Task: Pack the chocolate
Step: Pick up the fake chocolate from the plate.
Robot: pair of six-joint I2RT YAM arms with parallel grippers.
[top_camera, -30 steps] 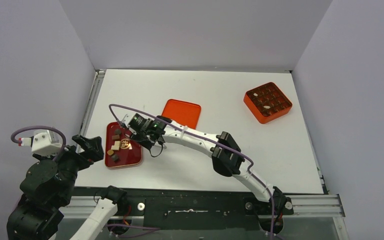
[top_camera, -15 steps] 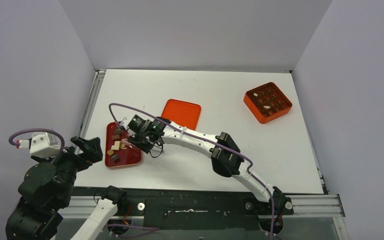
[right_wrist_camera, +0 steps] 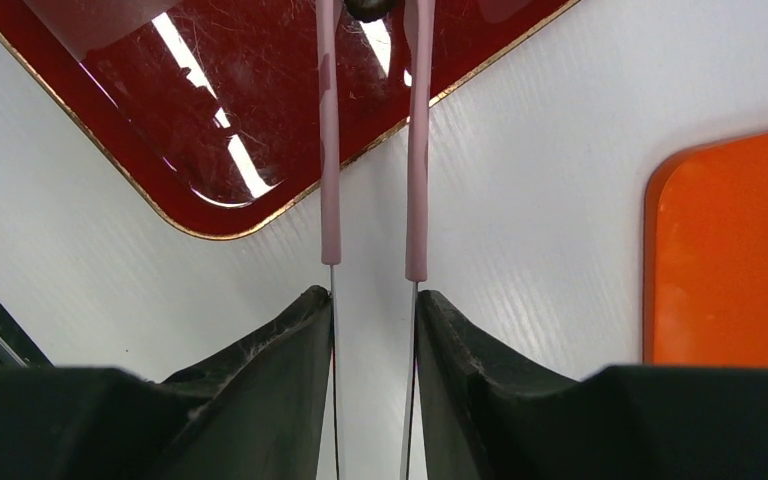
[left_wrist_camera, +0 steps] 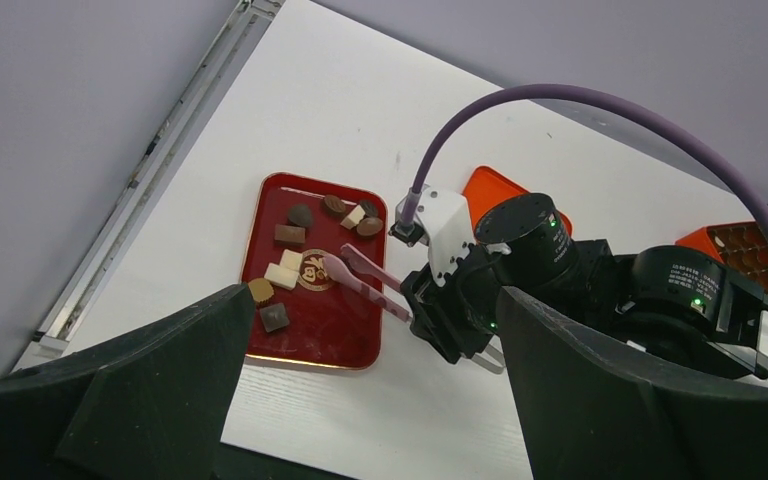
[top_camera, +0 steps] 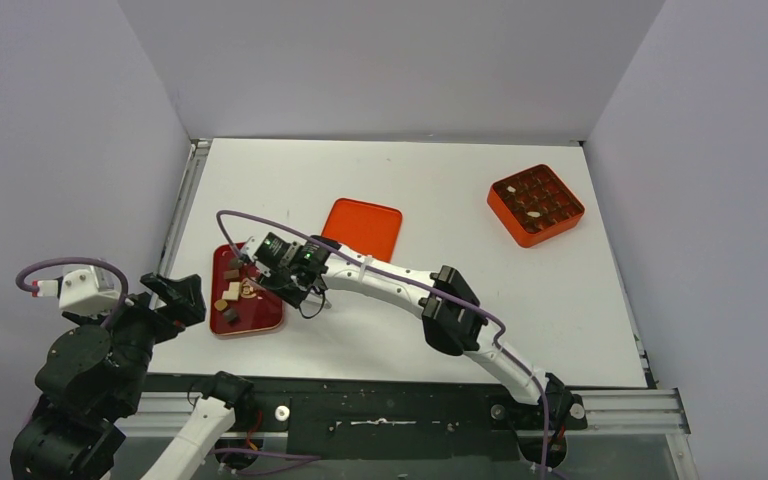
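The right arm has eased a little further over the red tray (right_wrist_camera: 210, 120) in the last second, carrying the pink tongs (right_wrist_camera: 328, 150) deeper across it. The left arm has only settled slightly and otherwise stayed put.

The right jaws are clamped on the tongs' handle end, squeezing the two pink arms close to parallel. Just ahead of these jaws, at the far end of the tongs, a small dark chocolate (right_wrist_camera: 368, 8) lies on the tray beyond the two tips. The wrist view cuts off there, but the tips neither pinch it nor bracket it.

The rest of the chocolates (left_wrist_camera: 282, 276), dark and pale, lie loose on the tray around the tong tips. They are ahead of the right jaws and in front of the wide-apart left jaws, which hold nothing.

The orange lid (right_wrist_camera: 730, 250) lies flat on the tabletop (top_camera: 440, 180), just to the right side of the right jaws. The orange box (top_camera: 537, 205) with its grid of cells stands well apart from both jaws, far off to the right. It seems to hold only a few pieces.

The shift reads as a pick in progress. The tongs are lined up on one piece, so the next need is probably to bring the tips around it before lifting. Most of the packing appears to remain.
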